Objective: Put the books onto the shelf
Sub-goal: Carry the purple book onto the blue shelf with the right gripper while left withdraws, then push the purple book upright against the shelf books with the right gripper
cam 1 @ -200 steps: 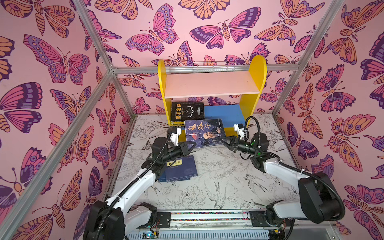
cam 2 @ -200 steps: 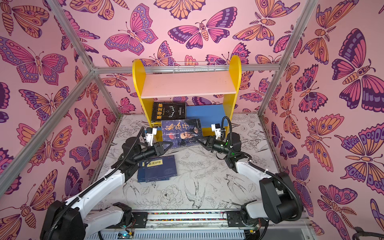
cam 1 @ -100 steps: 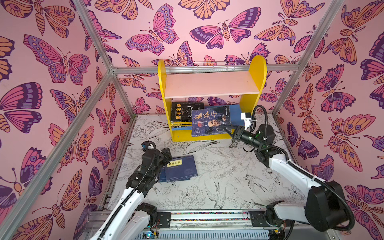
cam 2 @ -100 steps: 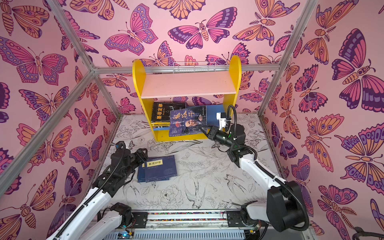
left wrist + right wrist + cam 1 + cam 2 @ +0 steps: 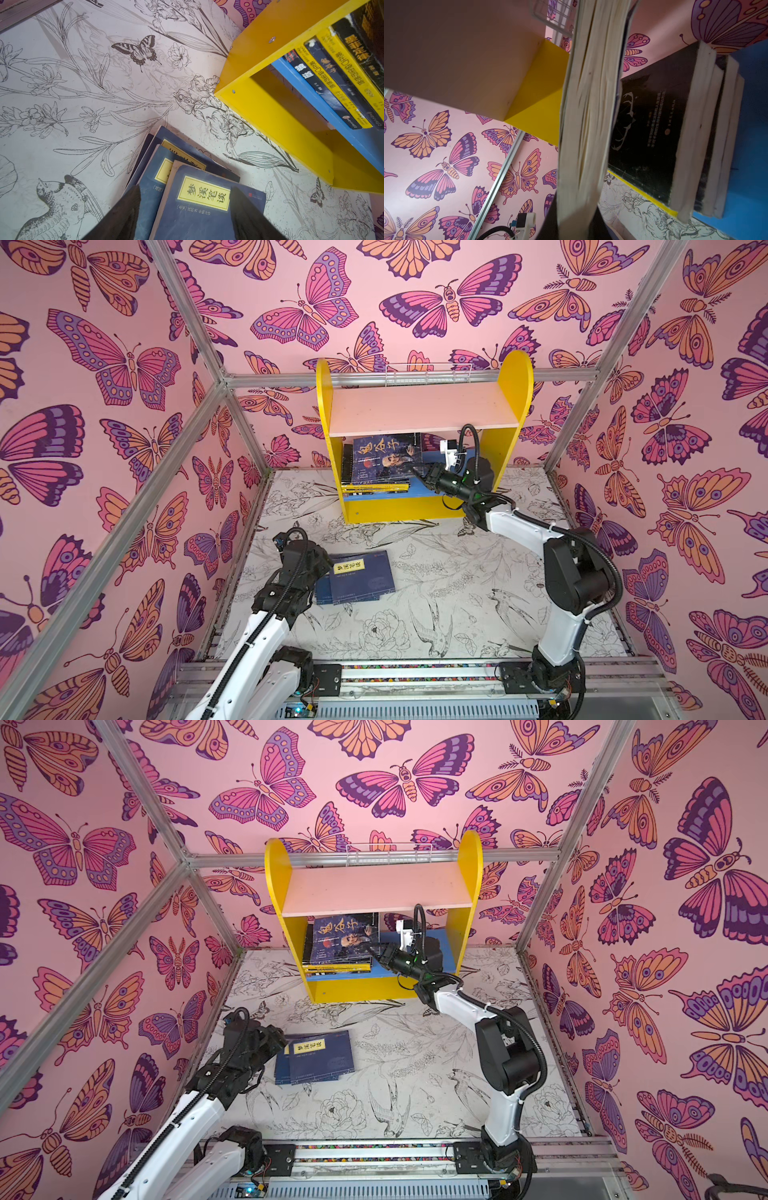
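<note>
We had several books stacked on the shelf's (image 5: 419, 506) blue lower board, our right gripper (image 5: 417, 474) clamped on the face-cover book (image 5: 384, 458) above that stack, while navy books (image 5: 359, 576) remained on the table under our spread-jawed left gripper (image 5: 185, 209).

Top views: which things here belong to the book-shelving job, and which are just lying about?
Job:
- shelf
- face-cover book held by right end effector
- stacked books on blue board
- navy books on floor

Lying about:
- wire rack behind shelf
</note>
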Available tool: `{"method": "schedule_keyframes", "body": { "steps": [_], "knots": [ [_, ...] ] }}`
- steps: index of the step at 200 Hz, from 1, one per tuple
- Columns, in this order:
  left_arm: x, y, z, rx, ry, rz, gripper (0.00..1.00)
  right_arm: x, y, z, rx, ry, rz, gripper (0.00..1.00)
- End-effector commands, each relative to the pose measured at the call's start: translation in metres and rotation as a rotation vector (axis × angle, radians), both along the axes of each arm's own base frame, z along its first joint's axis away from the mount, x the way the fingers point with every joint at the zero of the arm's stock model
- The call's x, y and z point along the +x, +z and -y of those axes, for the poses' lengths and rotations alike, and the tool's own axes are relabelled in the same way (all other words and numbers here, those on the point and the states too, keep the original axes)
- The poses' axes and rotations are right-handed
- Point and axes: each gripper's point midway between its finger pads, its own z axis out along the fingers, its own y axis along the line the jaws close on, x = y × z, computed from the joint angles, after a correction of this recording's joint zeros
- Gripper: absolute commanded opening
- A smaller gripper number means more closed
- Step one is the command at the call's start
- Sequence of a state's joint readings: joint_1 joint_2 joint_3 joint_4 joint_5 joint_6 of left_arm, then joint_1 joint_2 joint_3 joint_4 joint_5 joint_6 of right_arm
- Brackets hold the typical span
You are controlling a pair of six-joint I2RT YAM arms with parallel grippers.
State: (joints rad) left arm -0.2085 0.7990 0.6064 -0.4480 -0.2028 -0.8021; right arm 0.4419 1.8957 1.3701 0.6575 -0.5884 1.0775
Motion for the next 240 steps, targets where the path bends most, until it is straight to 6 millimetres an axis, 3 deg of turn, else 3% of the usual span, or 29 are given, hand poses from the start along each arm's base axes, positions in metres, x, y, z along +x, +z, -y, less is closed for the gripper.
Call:
{"method": "schedule_keyframes", "body": {
  "steps": [1, 68, 143, 173, 208, 240],
  "knots": [
    [-0.008, -0.012, -0.001, -0.008, -0.006, -0.039, 0.7, 0.006, 0.057, -0.004, 0.092, -0.036, 0.13, 0.0],
    [-0.009, -0.012, 0.001, -0.017, -0.02, -0.043, 0.7, 0.024, 0.021, -0.04, 0.014, 0.02, 0.016, 0.0],
    [-0.008, -0.012, 0.003, -0.029, -0.022, -0.047, 0.7, 0.038, -0.019, -0.052, -0.086, 0.047, -0.095, 0.0],
    [-0.007, -0.012, 0.003, -0.034, -0.021, -0.051, 0.7, 0.039, -0.031, -0.05, -0.158, 0.034, -0.131, 0.15],
    [-0.006, -0.012, 0.004, -0.04, -0.02, -0.054, 0.7, 0.038, -0.033, -0.044, -0.26, -0.001, -0.139, 0.43],
    [-0.005, -0.008, 0.004, -0.037, -0.022, -0.045, 0.7, 0.037, -0.032, -0.035, -0.342, -0.038, -0.134, 0.53]
  ]
}}
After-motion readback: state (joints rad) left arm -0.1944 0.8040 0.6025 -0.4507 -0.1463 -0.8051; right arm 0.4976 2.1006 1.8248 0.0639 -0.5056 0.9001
